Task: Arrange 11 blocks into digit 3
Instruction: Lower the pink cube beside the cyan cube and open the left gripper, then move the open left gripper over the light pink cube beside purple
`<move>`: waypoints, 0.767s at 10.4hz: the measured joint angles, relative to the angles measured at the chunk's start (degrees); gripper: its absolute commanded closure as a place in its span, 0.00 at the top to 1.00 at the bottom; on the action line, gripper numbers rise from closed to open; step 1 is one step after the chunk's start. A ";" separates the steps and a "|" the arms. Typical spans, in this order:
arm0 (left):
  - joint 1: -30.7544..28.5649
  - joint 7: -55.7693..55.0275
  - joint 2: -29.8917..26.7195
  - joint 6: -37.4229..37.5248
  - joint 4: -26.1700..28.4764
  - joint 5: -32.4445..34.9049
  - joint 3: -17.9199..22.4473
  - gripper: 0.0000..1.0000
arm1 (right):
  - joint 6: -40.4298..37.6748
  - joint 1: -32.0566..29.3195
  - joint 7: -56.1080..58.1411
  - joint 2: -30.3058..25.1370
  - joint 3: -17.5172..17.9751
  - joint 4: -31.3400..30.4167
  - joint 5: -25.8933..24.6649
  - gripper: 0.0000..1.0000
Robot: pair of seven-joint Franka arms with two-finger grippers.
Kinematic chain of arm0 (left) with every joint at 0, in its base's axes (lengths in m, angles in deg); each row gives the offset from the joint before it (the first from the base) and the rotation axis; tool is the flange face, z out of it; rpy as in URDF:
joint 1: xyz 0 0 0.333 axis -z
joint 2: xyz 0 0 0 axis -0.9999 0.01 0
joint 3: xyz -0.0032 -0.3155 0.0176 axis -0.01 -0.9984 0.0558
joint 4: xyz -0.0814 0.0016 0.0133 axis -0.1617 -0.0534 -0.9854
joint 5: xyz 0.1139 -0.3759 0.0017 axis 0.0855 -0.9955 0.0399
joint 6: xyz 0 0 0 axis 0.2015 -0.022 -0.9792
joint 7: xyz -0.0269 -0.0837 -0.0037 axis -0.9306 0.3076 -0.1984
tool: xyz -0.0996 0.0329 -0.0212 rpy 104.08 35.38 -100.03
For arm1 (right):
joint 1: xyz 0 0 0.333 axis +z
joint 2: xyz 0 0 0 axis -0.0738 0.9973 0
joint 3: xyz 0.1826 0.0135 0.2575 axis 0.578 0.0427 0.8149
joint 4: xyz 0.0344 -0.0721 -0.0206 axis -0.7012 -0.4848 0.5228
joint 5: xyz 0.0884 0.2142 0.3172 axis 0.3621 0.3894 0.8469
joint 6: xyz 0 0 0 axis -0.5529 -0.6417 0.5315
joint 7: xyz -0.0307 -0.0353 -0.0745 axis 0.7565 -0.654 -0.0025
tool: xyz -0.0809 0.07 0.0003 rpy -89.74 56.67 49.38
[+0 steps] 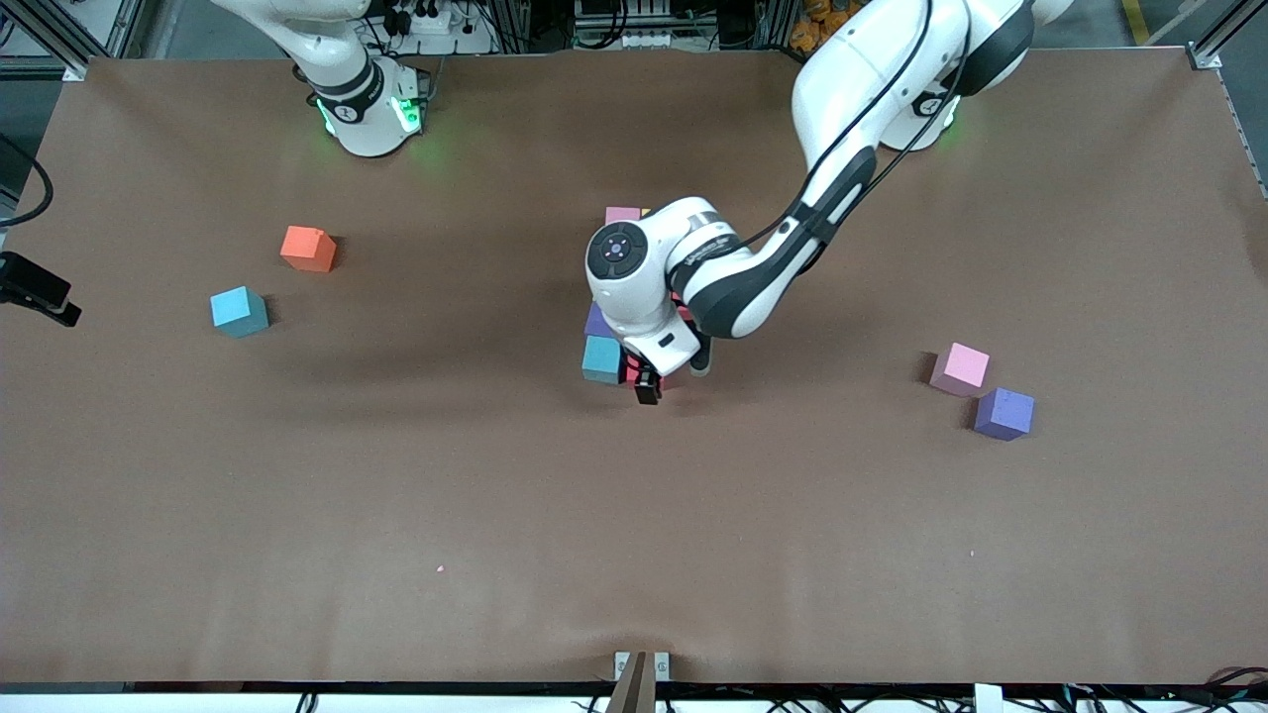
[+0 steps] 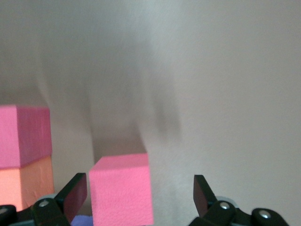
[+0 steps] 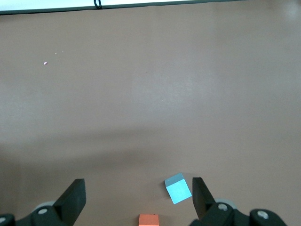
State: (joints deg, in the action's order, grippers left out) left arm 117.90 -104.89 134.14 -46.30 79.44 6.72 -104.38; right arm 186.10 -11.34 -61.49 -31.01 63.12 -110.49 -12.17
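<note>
While left arm (image 1: pixel 753 267) hides cluster, orange block (image 1: pixel 307 249) lies apart.

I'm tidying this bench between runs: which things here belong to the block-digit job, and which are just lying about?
Job:
- partly built figure, mid-table: cyan block, purple block, pink block between the open left gripper fingers
- loose orange block, cyan block, pink block, purple block
- open right gripper, waiting

Lying about:
- black cables at the table's edge
</note>
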 measured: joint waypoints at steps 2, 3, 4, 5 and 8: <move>-5.18 8.38 -4.18 2.91 1.36 -0.18 -2.50 1.00 | 0.31 -1.68 0.06 0.07 -0.02 0.02 4.26 1.00; -8.58 13.61 -6.41 4.04 1.89 -0.85 -3.80 1.00 | 0.64 -2.34 0.31 0.17 -0.02 0.03 5.09 1.00; -11.74 19.30 -8.52 5.36 2.26 -1.84 -4.54 1.00 | 0.68 -2.41 0.48 0.27 0.03 0.04 5.18 1.00; -14.17 25.15 -10.27 7.17 2.59 -2.56 -4.78 1.00 | 0.68 -2.36 1.05 0.33 0.19 0.05 5.17 1.00; -20.56 45.29 -14.34 10.04 3.22 -5.47 -5.07 1.00 | 0.70 -2.08 3.05 0.35 0.86 0.22 3.15 1.00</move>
State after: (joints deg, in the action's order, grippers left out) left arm 97.35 -59.60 119.81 -36.26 82.66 1.25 -109.44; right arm 186.80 -13.42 -58.44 -30.66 63.97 -110.27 -9.02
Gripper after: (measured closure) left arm 0.000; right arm 0.000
